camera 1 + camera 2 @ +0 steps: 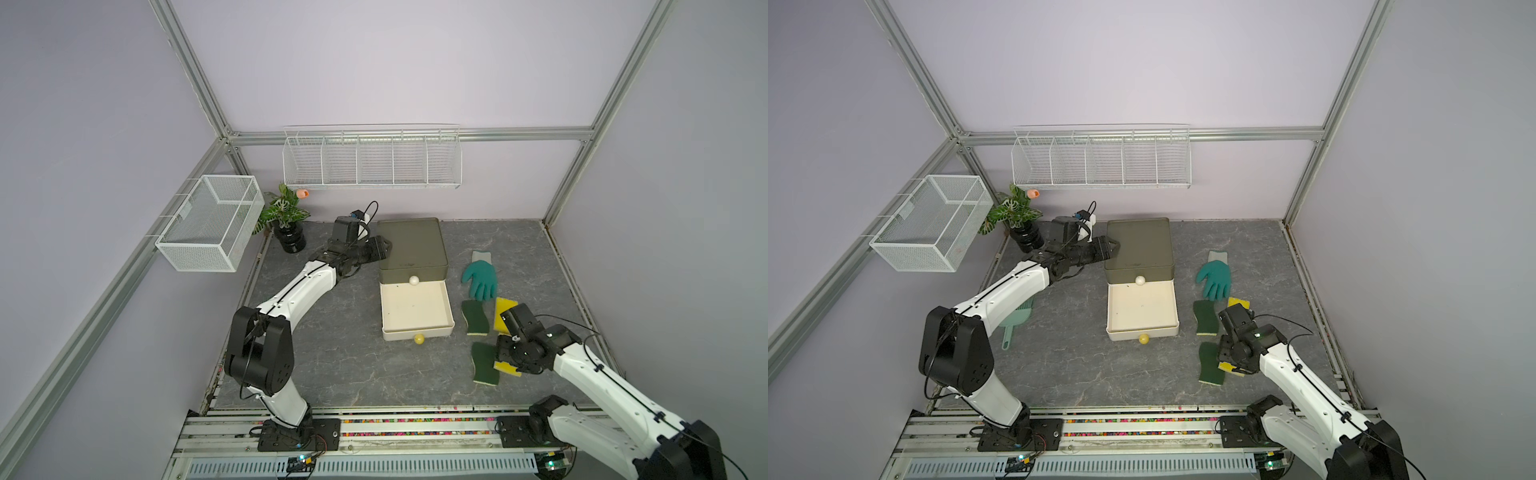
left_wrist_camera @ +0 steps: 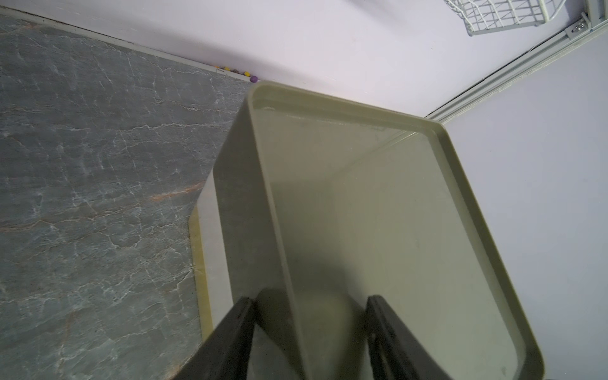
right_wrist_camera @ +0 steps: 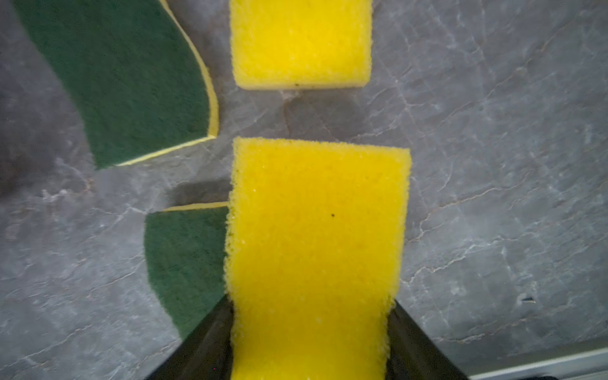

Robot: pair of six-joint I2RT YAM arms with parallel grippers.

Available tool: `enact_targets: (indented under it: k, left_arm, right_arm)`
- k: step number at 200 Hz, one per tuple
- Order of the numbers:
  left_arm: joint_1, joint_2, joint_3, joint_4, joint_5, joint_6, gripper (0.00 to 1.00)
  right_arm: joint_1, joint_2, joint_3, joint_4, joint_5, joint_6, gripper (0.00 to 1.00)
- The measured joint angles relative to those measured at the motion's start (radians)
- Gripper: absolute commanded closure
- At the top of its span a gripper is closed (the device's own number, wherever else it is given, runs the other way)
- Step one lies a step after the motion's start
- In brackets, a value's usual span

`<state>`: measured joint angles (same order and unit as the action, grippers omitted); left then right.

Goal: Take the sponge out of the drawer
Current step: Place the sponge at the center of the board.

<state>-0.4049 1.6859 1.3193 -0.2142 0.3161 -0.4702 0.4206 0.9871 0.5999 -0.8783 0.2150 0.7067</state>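
On the table to the right of the drawer, outside it: yellow sponge, pinched on both sides by the fingers of the right gripper. Gripper closed on it, sponge a bit narrower where squeezed. Overlaps the edge of the near green sponge in the right wrist view; cannot tell if resting on it or just above. Shows in both top views only as a small yellow strip under the gripper, at front-right part of table.

Just beyond, w/ a gap: second yellow sponge. Beside that, far green sponge, curved outline, apart from the others. Farther back, teal glove, its fingers pointing toward the sponges.

Drawer itself: pulled out, cream inside, yellow knob at front. Behind and above it, olive cabinet w/ cream knob on upper front.

At left top edge of cabinet: left gripper, jaws only partly apart, a narrow gap, astride the rim. One finger outside the wall, other over the top; not clamped on it as far as visible.

Bkgd: potted plant in back-left corner, wire basket on left frame, wire shelf on back wall. Green scoop under left arm, seen in a top view.
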Motion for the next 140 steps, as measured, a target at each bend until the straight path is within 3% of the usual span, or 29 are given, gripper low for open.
enact_targets:
  k: [125,140]
  left_arm:
    - [0.006,0.003,-0.002,0.008,0.020,0.000,0.42]
    - [0.008,0.003,-0.002,0.009,0.022,0.000,0.42]
  right_arm:
    - [-0.006,-0.023,-0.053,-0.011,0.103,0.091,0.23]
    - [-0.006,-0.031,-0.054,-0.016,0.109,0.100,0.17]
